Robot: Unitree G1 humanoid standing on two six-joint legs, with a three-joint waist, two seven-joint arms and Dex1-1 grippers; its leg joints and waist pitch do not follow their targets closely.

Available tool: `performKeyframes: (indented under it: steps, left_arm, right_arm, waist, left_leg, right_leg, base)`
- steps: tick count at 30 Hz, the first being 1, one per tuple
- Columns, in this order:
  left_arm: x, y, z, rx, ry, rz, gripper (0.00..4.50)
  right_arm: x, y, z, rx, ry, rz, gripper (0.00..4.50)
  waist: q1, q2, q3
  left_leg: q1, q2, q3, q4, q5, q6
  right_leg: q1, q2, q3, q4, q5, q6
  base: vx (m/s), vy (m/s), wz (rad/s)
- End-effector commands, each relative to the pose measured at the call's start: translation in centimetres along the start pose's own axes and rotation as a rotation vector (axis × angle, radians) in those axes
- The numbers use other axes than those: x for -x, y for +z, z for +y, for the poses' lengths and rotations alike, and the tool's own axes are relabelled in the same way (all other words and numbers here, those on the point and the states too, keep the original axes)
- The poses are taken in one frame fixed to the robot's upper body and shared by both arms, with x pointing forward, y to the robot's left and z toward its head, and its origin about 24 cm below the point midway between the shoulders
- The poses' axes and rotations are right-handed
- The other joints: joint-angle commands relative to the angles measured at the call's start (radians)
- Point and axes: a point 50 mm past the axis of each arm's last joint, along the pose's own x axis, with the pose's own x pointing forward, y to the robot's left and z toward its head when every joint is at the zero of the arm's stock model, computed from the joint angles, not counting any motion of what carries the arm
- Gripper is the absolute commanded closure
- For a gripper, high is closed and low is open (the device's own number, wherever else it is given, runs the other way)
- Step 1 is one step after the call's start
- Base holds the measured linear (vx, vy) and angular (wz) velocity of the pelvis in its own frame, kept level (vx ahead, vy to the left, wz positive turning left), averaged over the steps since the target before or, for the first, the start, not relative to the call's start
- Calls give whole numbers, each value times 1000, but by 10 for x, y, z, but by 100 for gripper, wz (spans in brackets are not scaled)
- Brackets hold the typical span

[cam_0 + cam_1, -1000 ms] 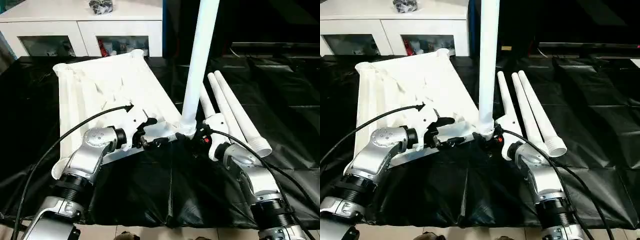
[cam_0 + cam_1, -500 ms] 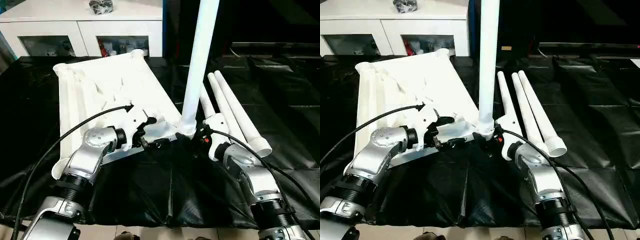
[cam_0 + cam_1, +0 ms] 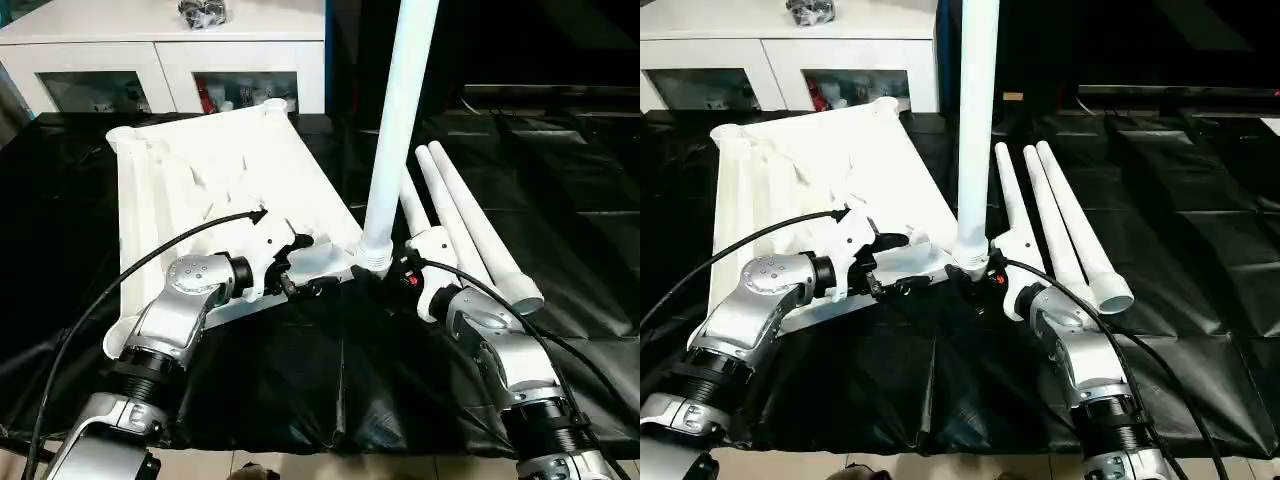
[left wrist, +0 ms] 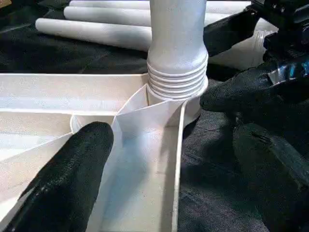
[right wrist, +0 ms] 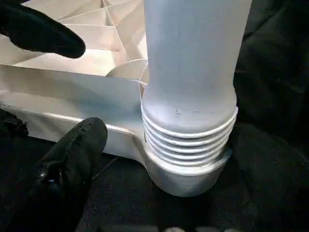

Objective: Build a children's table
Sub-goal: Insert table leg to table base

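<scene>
i count one tabletop (image 3: 210,190), ribbed side up, filling the centre-left of the head frame. four legs: one upright leg (image 3: 398,130) standing in its lower-right corner socket, three loose legs (image 3: 470,225) lying just right. my left gripper (image 3: 300,268) and right gripper (image 3: 398,272) both gape wide beside that socket, holding nothing.

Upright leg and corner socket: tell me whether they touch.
Touching. The right wrist view shows the upright leg seated in the tabletop's corner socket, several threads exposed above the rim.
</scene>
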Motion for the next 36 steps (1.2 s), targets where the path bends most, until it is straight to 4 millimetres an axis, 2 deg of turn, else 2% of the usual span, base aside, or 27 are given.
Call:
performKeyframes:
  steps: [1,36]
  left_arm:
    - [2,0,0,-1,-2,1,6]
    - [2,0,0,-1,-2,1,6]
  right_arm:
    - [0,5,-1,2,-3,-9,0]
    - [0,5,-1,2,-3,-9,0]
  waist:
    - [6,-1,-74]
    - [6,-2,-75]
  left_leg:
    - [23,47,-27,-61,-128,45]
    - [23,46,-27,-59,-125,47]
  right_leg:
    - [52,-78,41,-65,5,-241]
    - [53,-79,41,-65,4,-241]
  base:
    - [0,0,0]
    - [0,0,0]
